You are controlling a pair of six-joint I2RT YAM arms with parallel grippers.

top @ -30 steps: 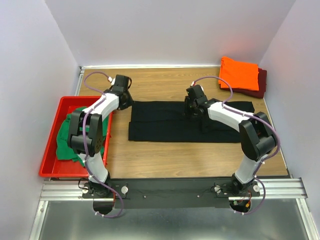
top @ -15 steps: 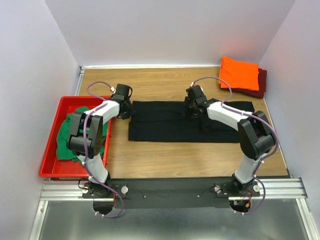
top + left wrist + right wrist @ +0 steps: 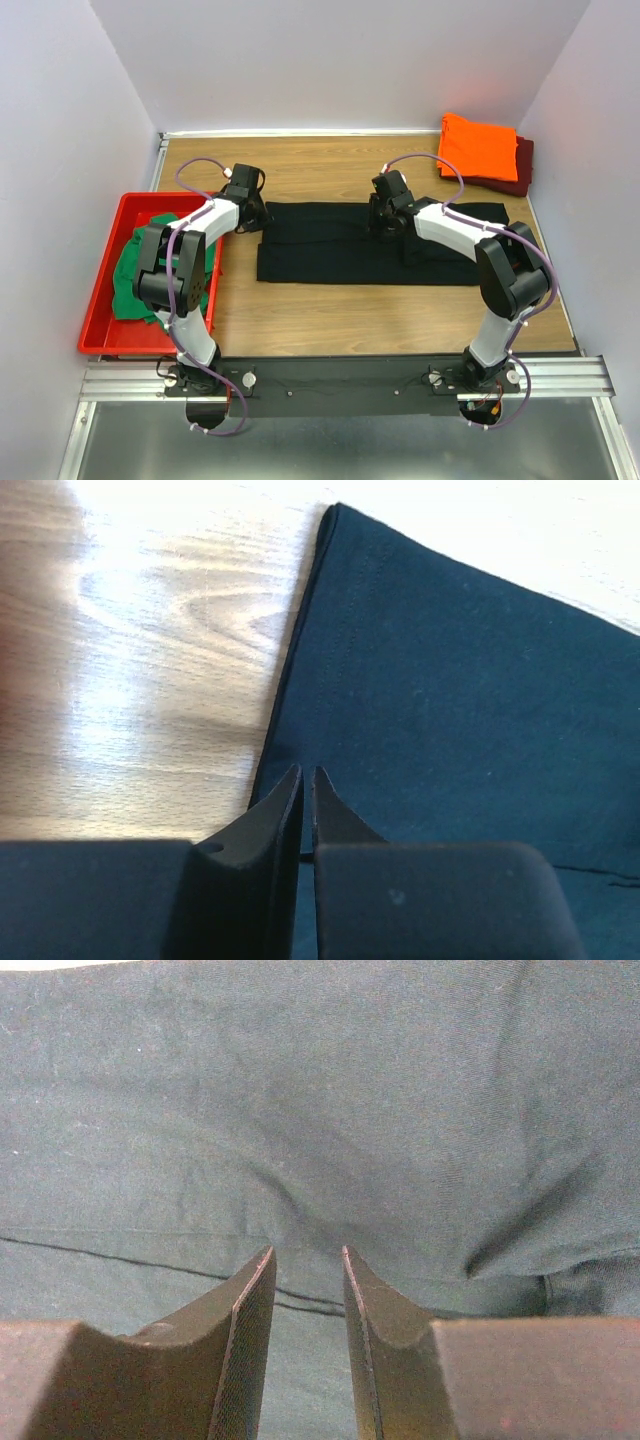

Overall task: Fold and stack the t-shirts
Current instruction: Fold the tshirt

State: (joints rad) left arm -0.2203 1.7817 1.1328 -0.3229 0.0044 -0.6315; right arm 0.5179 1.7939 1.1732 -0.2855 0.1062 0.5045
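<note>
The black t-shirt (image 3: 330,255) lies flat on the wooden table, folded into a long band. My left gripper (image 3: 258,222) is at its far left corner. In the left wrist view the jaws (image 3: 307,772) are shut to a hairline gap just over the shirt's (image 3: 460,680) left edge, with no cloth visibly pinched. My right gripper (image 3: 378,222) is over the middle of the shirt, by the fold line. Its jaws (image 3: 307,1252) stand narrowly open above the cloth (image 3: 300,1110), with nothing between them. The orange shirt (image 3: 478,146) lies folded on the maroon shirt (image 3: 520,170) at the far right corner. The green shirt (image 3: 135,275) is crumpled in the tray.
The red plastic tray (image 3: 100,300) stands at the table's left edge beside the left arm. White walls close in the table at the back and both sides. Bare wood (image 3: 330,320) shows in front of the black shirt.
My left gripper has moved right and a little nearer, from beside the tray's far corner onto the black shirt's far left corner. The right gripper has barely moved.
</note>
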